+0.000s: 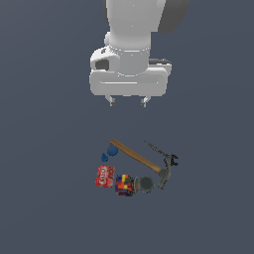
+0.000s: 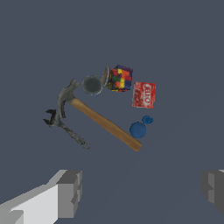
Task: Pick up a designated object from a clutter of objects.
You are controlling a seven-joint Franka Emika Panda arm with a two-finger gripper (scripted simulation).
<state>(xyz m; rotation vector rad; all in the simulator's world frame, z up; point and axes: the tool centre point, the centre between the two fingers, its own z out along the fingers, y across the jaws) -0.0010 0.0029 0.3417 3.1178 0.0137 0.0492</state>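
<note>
The gripper hangs high above the dark floor with its fingers spread wide and nothing between them. No edges or corners of that floor show, so I place everything by the clutter itself.

In the exterior view, nearest me sit the red packet, the block-filled jar and the grey can in a row. Behind the packet is the target, the knobbly blue piece, just beside the blue ball, which sits by the butt of the hammer. The clamp tool lies beyond the hammer's head.

I'd judge the piece light and rigid, its lumps likely to squirt from flat pads. Close across its widest part, clear of the ball. Its exact shape is too small to read, as is whether it touches the ball.
</note>
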